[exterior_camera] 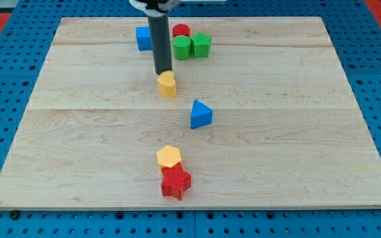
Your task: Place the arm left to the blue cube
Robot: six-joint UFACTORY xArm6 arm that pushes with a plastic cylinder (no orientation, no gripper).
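The blue cube [143, 38] sits near the view's top, left of centre, partly hidden by my dark rod. My tip [163, 73] is below and right of the blue cube, touching the top of a yellow block [168, 85]. The rod rises from there past the cube's right side.
A red cylinder [181, 30], a green cylinder [182, 47] and a green block [201, 45] cluster right of the rod. A blue triangular block [200, 114] lies mid-board. A yellow hexagon [169, 157] and a red star-shaped block [175, 181] sit near the bottom of the wooden board [78, 132].
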